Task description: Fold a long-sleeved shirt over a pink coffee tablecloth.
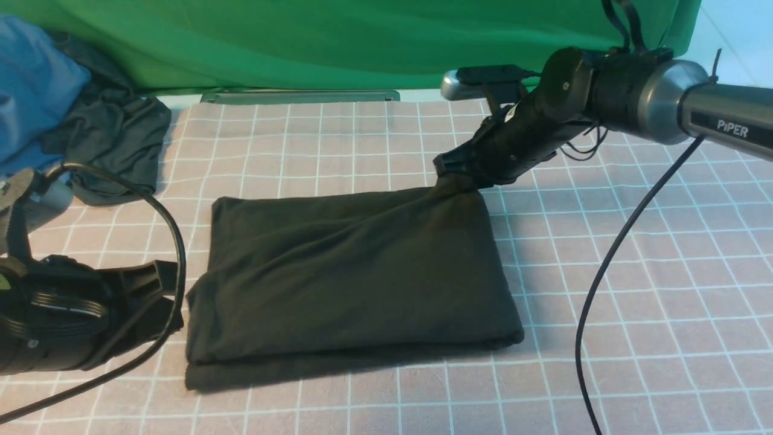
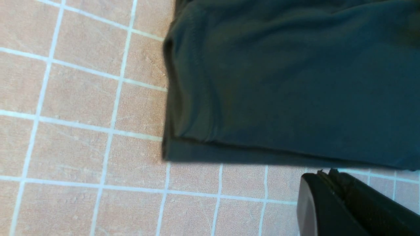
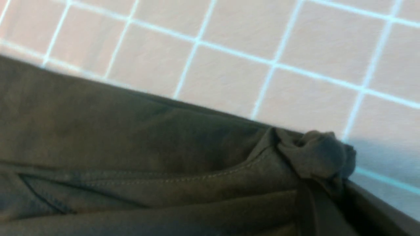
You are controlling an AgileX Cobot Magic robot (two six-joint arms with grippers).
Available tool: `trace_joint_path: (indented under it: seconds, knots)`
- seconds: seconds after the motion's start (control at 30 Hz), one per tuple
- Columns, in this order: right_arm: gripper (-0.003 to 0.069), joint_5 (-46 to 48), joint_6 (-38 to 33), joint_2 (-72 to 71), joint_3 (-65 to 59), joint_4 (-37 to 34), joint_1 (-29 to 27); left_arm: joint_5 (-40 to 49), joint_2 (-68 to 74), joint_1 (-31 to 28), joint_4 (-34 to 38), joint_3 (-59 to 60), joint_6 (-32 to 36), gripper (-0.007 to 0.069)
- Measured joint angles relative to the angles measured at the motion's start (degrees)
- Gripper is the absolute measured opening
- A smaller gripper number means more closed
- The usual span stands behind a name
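black folded long-sleeved shirt (image 1: 350, 278), far right corner apparently pinched in right gripper (image 1: 454, 175); left gripper (image 1: 166, 296) closed

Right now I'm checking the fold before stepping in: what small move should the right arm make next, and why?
Probably open and let go of the pinched corner. The right gripper is shut on the shirt's far right corner, bunching the fabric there, while the rest lies flat on the tablecloth. The left gripper sits shut beside the shirt, holding nothing.

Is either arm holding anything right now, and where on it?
The right gripper pinches the long-sleeved shirt at its far right corner, fabric bunched between its fingers. The left gripper is shut beside the shirt, holding nothing.
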State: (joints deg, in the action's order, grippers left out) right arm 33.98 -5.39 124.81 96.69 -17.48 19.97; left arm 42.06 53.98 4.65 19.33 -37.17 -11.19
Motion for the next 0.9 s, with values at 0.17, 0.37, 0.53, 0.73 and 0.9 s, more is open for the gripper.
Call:
trace_joint_path:
  seconds: [0.17, 0.37, 0.53, 0.73, 0.9]
  knots:
    - [0.0081, -0.57, 0.83, 0.0, 0.0, 0.0, -2.11, 0.0, 0.0, 0.0, 0.0, 0.0, 0.0, 0.0013]
    - [0.0302, -0.46, 2.2, -1.15, 0.0, 1.86, -4.42, -0.2, 0.0, 0.0, 0.0, 0.0, 0.0, 0.0013]
    - [0.0486, 5.32, 1.33, -7.14, 0.0, 10.83, -4.58, -0.2, 0.0, 0.0, -0.19, 0.0, -0.12, 0.0013]
    - [0.016, 17.04, 0.87, -21.4, 0.0, 22.01, -4.67, -0.8, -0.54, 0.0, -0.06, 0.0, 0.3, 0.0013]
    - [0.0038, 18.46, 1.41, -37.2, 0.0, 23.79, -4.77, -0.91, -4.58, 0.0, 1.08, 0.06, 0.89, 0.0013]
